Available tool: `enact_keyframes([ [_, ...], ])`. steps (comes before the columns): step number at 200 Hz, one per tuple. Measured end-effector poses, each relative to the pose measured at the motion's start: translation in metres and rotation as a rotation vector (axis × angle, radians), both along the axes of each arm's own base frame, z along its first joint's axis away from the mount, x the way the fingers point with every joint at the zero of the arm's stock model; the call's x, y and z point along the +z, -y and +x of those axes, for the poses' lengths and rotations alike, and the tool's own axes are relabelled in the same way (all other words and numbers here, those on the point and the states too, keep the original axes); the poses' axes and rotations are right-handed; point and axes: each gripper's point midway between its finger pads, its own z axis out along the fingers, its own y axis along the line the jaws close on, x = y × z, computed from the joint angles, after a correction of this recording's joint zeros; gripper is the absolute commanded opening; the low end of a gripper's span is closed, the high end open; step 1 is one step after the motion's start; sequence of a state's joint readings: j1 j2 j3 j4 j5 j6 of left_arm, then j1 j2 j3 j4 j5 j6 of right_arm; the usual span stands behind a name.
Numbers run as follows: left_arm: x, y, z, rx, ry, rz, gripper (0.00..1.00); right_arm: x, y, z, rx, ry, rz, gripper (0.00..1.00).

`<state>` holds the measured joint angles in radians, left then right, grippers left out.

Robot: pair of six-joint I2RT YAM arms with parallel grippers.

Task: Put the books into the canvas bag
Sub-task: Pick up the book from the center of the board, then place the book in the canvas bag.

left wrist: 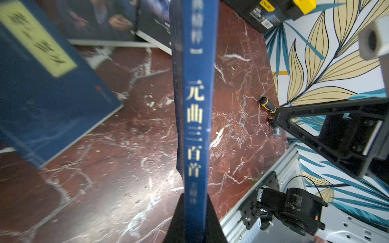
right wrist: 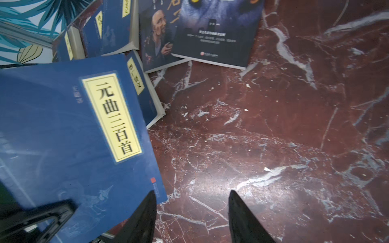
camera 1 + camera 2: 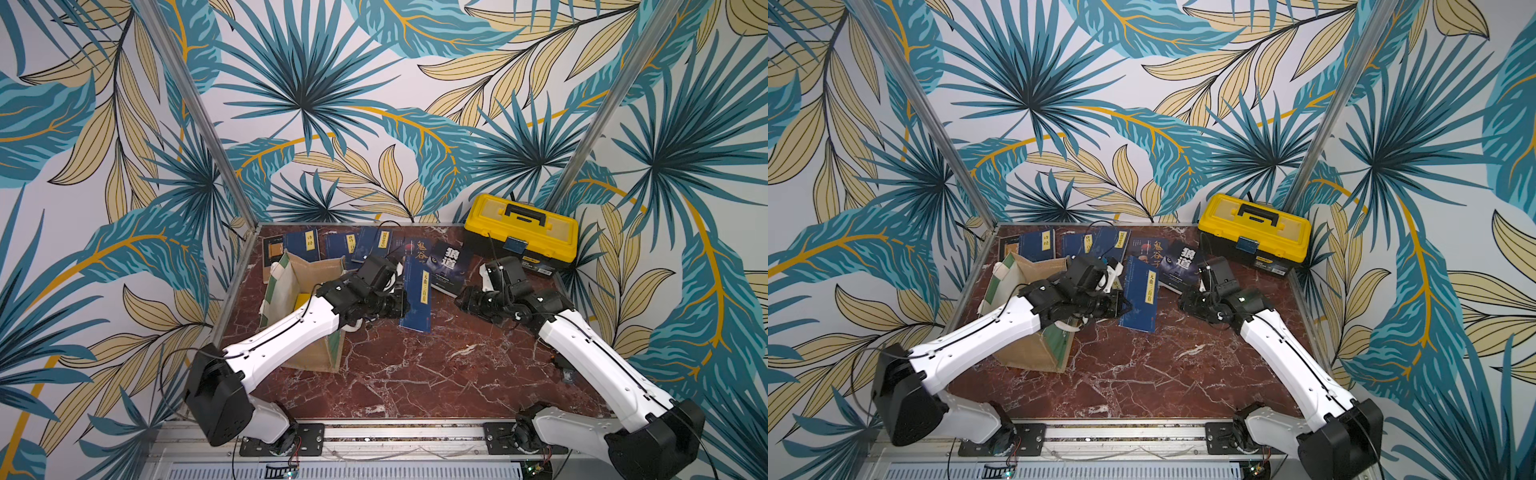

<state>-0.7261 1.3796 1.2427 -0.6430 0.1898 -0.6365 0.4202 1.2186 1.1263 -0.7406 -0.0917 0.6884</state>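
I judge the task early: my left gripper [image 1: 194,204] pinches one navy book [image 3: 417,299] by its spine, the canvas bag [image 3: 291,276] behind those fingers shows only a yellow cover [image 3: 305,300] inside, several books [image 3: 305,243] lie beyond the fingertips, and my right gripper [image 2: 191,195] hovers alongside, fingers spread, empty.

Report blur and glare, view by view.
Left wrist: the held book has a readable spine, the navy book is smeared, and there is pale glare on the table. Right wrist: the held book's label is sharp, the wolf cover softer. Top views: evenly lit, crisp.
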Motion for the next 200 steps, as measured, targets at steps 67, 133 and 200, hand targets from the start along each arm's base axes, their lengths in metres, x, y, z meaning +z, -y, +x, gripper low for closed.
enact_keyframes([
  [67,0.118,-0.115,-0.028,0.226,0.422,0.022,0.0,0.037,-0.103,0.029,0.179,0.086,0.056,0.57],
  [133,0.161,-0.21,-0.07,0.445,0.646,0.113,0.0,0.066,-0.253,0.026,0.438,0.152,0.113,0.6],
  [200,0.131,-0.236,-0.078,0.468,0.583,0.299,0.04,0.029,-0.299,0.017,0.51,0.07,0.078,0.54],
])
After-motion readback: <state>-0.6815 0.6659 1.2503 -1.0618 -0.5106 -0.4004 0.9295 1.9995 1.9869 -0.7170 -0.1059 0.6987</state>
